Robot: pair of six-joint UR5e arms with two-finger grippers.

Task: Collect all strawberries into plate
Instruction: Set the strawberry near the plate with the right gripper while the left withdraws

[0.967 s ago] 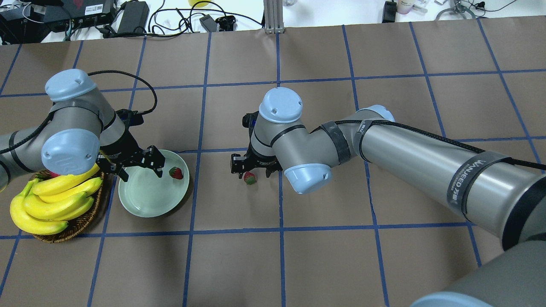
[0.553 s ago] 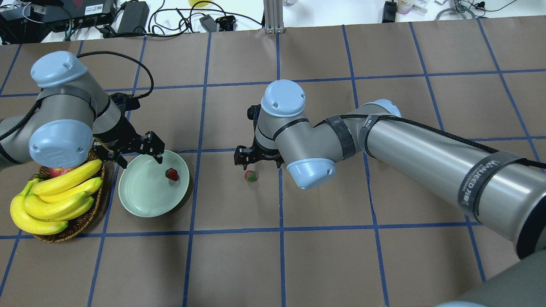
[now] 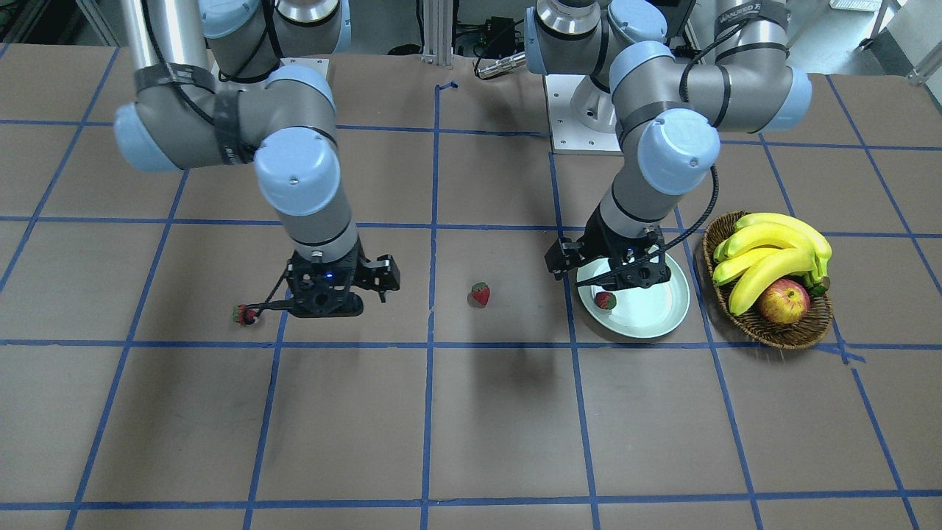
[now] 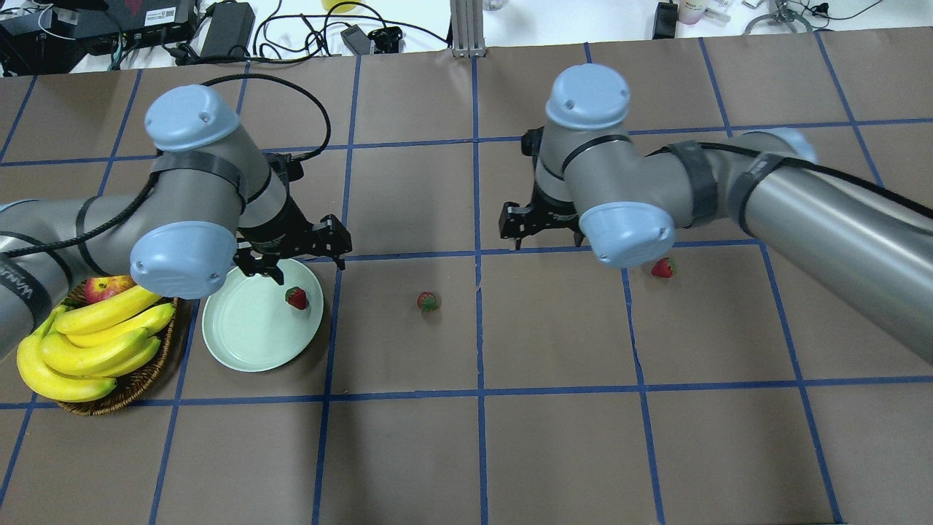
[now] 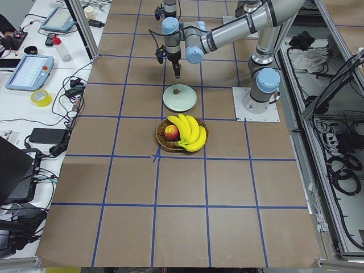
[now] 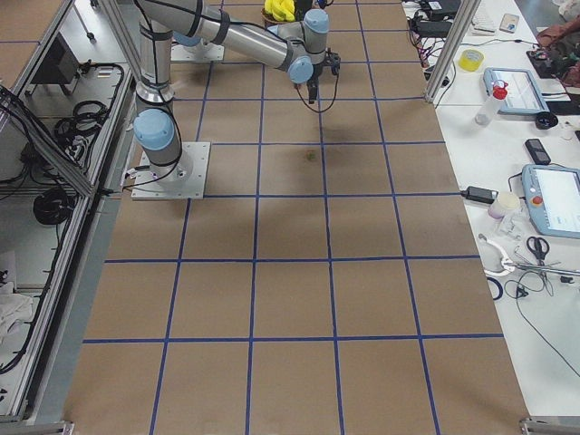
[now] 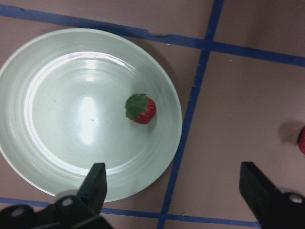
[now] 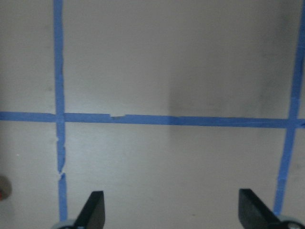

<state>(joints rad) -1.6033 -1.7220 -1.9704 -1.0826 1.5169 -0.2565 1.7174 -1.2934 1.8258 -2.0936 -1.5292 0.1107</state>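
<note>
You have one strawberry (image 4: pixel 296 297) already in the plate (image 4: pixel 244 335), lying near the rim on the side away from the wicker basket (image 4: pixel 138 380); the left gripper (image 7: pixel 175 187) hangs above the plate with its jaws spread wide and nothing between them. A second strawberry (image 4: pixel 428 301) sits on the bare table near the plate, on the same side as the one inside it; a third strawberry (image 4: pixel 662 267) lies further that way, well apart from the plate. Your right gripper (image 8: pixel 174 206) is over bare table between those two loose berries, jaws wide apart and empty. The basket, holding bananas (image 4: pixel 95 337) and an apple (image 4: pixel 102 288), stands just beside the plate.
</note>
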